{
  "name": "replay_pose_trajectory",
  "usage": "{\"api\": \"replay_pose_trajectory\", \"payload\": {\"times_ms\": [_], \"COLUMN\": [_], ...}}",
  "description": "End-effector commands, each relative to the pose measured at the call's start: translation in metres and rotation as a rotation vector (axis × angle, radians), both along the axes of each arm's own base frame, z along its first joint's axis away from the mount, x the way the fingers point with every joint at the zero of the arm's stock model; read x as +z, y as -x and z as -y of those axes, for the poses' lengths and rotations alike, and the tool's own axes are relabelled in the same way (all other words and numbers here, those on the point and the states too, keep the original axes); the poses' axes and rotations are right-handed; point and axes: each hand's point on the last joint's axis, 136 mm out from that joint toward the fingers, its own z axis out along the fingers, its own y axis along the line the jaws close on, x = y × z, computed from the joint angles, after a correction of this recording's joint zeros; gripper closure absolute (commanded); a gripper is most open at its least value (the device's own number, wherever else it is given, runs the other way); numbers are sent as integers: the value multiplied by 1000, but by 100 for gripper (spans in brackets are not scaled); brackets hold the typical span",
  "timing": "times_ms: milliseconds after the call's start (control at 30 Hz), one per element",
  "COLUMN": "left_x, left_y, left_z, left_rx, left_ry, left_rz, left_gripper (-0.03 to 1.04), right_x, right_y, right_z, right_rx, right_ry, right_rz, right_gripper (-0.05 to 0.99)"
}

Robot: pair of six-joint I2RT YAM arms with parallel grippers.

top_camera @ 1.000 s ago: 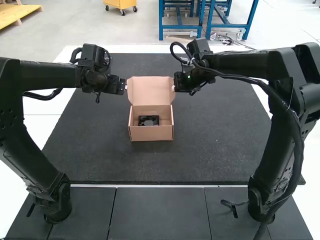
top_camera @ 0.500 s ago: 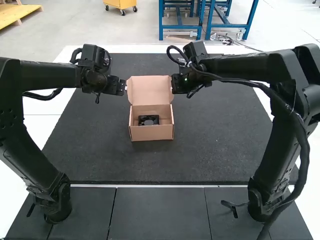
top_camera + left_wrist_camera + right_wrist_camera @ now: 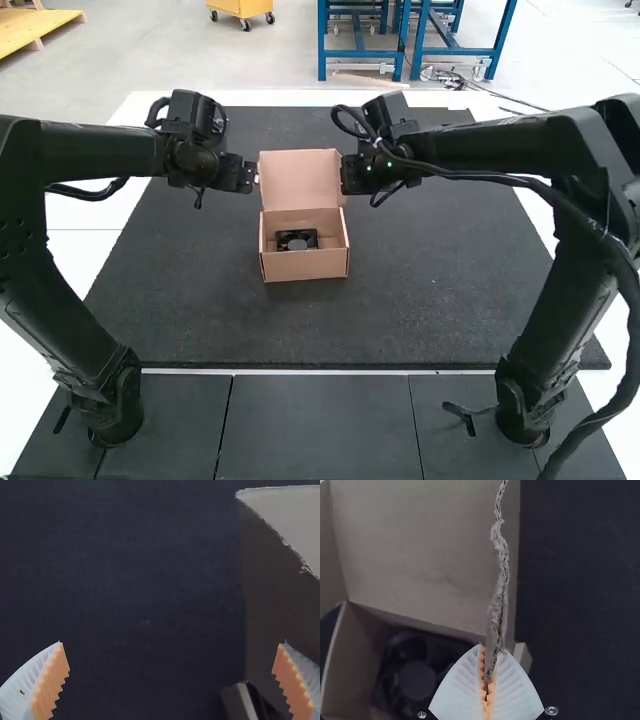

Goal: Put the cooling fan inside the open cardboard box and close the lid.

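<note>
A small cardboard box stands mid-mat with the black cooling fan lying inside it. Its lid stands up at the far side. My right gripper is shut on the lid's right edge; in the right wrist view the white fingers pinch the torn cardboard edge, with the fan below in the box. My left gripper is open beside the lid's left edge; its orange pads stand wide apart, and the lid lies near one of them.
The black foam mat covers the table, with white table border at its left. Open mat lies in front of the box and to both sides.
My right gripper has shifted left holding the lid's edge, and the lid stands a little more upright. The left gripper has edged slightly right toward the lid.
</note>
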Motion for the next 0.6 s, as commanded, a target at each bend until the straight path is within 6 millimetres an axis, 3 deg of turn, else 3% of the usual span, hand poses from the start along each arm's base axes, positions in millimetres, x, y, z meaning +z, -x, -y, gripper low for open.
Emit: {"api": "replay_pose_trajectory", "payload": {"times_ms": [0,133,167,200,567], "left_x": [10,1,-1,1,4], "left_y": [6,16,19,33,40], "left_z": [12,14,14,11,8], "left_rx": [-23,-36,-39,-43,-44], "left_ry": [21,13,8,2,-4], "left_rz": [19,-9,-18,-27,-37], "left_gripper": [5,5,5,5,5], "right_x": [10,10,7,7,0], "right_y": [12,18,40,41,56], "right_z": [-6,-3,-9,-8,-8], "right_rx": [8,-3,33,33,45], "right_ry": [-26,-44,-57,-57,-73], "right_rz": [18,33,37,37,26], "right_gripper": [94,94,94,94,94]}}
